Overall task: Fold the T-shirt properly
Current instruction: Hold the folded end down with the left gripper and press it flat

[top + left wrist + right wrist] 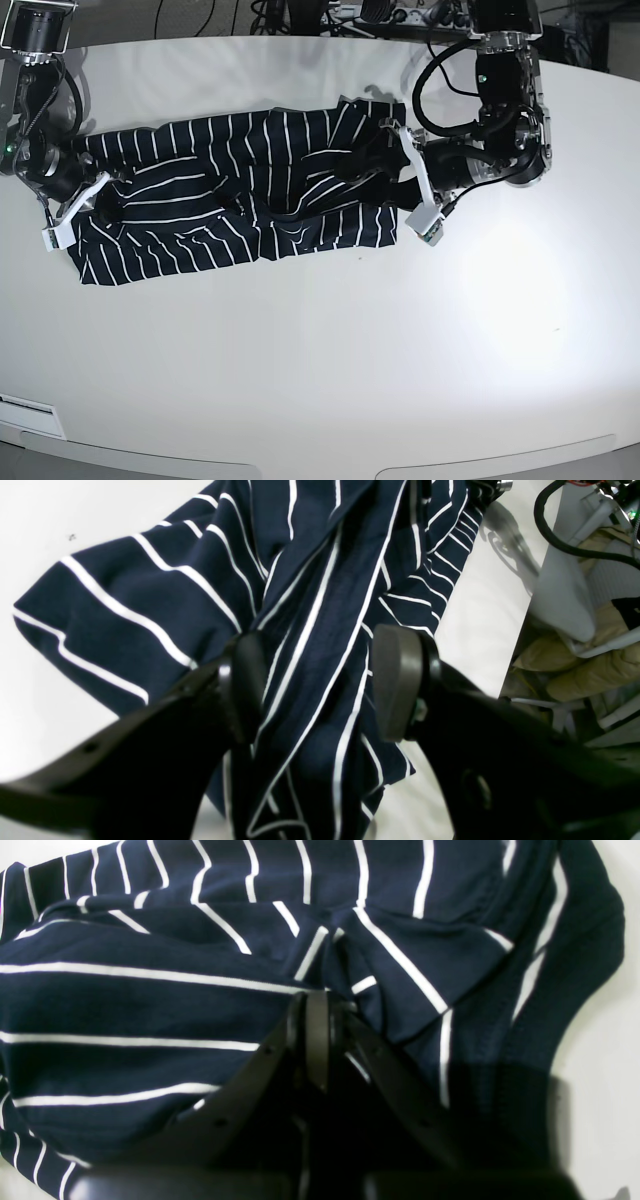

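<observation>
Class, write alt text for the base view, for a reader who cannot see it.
A striped navy T-shirt lies bunched lengthwise on a white table, with a robot arm at each end. The right gripper is shut on one end; the left gripper is open over the other.

Black arms with silver joint housings, looped black cables, white wrist-camera brackets, matte black gripper [320, 687] fingers.

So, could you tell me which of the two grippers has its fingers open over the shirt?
The left gripper: its fingers stand apart over the shirt. The right gripper is shut on the cloth.
</observation>
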Controlling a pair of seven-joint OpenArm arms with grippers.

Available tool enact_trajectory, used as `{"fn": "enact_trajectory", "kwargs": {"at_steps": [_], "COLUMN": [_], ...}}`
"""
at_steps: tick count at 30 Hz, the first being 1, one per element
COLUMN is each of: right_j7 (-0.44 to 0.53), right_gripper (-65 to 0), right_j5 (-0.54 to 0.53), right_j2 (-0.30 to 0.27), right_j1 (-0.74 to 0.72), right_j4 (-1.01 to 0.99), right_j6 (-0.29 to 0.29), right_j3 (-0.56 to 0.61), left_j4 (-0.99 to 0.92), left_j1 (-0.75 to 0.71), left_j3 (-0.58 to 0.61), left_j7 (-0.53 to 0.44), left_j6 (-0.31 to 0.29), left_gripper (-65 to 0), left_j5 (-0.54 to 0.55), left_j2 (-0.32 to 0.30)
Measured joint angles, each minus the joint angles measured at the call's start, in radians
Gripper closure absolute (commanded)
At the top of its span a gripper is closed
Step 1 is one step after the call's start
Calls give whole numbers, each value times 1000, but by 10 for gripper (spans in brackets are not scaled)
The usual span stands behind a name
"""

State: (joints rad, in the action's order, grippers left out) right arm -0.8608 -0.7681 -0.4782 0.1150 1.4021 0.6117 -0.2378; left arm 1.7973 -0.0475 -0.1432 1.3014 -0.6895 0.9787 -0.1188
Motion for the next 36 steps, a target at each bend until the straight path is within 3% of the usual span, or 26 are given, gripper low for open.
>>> {"fn": "enact_trajectory", "kwargs": {"at_steps": [15,22,25,29,32,36], "right_j7": [0,0,0,0,0,0], "right_gripper": [0,0,0,0,0,0], "right_j5": [0,0,0,0,0,0], "right_j2": [0,0,0,0,0,0], "right_j1": [0,0,0,0,0,0], "right_j4": [0,0,0,0,0,0], "right_j6": [0,-1,-1,0,0,-1], "right_j3": [0,0,0,0,0,0], "left_j4": [0,0,0,0,0,0], "left_j1": [45,25,0,-5,-6,-3], "left_j3": [0,0,0,1,1,1], "left_j7": [-10,-8,-2,-4,-3,-3], "left_j6": [0,0,0,0,0,0], "left_gripper": [-356,-355,-267,0,0,0], "left_j5": [-1,0,-3,-1,26,158], "left_j2": [0,-52,-52,-53,-53,-53]}}
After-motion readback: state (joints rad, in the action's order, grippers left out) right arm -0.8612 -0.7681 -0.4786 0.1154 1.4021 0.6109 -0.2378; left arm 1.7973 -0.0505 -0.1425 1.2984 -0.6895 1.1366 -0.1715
